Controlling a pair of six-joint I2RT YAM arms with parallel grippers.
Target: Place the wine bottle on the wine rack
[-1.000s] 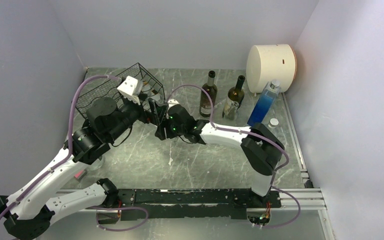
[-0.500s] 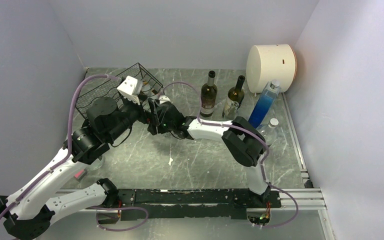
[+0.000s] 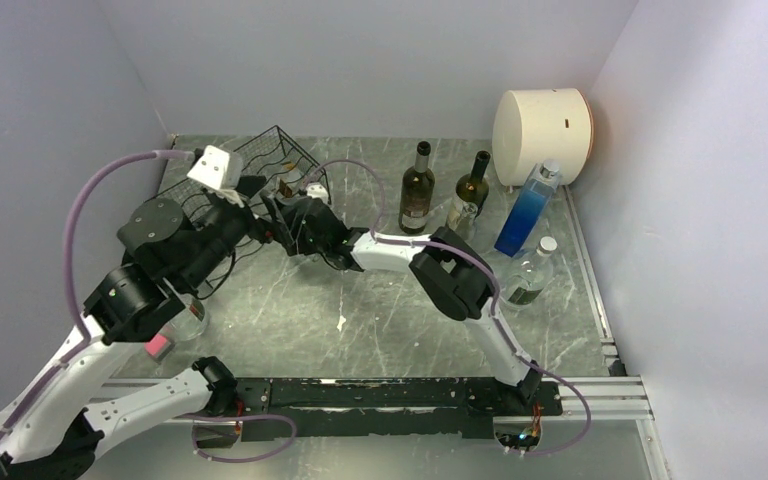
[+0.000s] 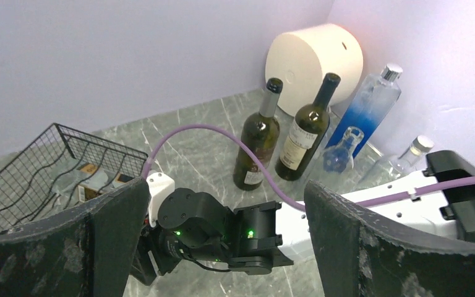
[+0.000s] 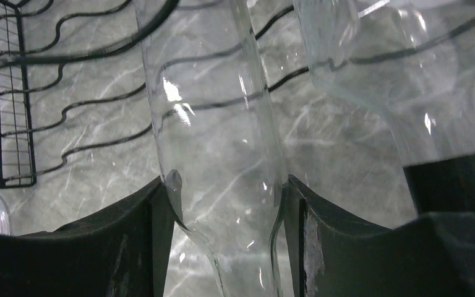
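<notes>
A clear glass wine bottle (image 5: 222, 124) lies tilted between my right gripper's fingers (image 5: 226, 185), which are shut on its shoulder just above the neck. Behind it run the wavy rods of the black wire wine rack (image 5: 99, 105), with a second clear bottle (image 5: 377, 55) to the right. In the top view the right gripper (image 3: 295, 218) is at the rack's (image 3: 278, 148) front edge, far left. My left gripper (image 4: 222, 192) hangs wide open and holds nothing. It looks down on the right arm's wrist, with the rack (image 4: 37, 167) at its left.
Two dark wine bottles (image 3: 417, 195) (image 3: 472, 190) stand at the back. A blue bottle (image 3: 526, 210), a clear bottle (image 3: 530, 275) and a white cylinder (image 3: 540, 122) are at the back right. A labelled bottle (image 4: 93, 176) lies in the rack. Grey walls close in on both sides.
The right arm has stretched further left, carrying the clear bottle up to the rack. The left arm has risen a little.
</notes>
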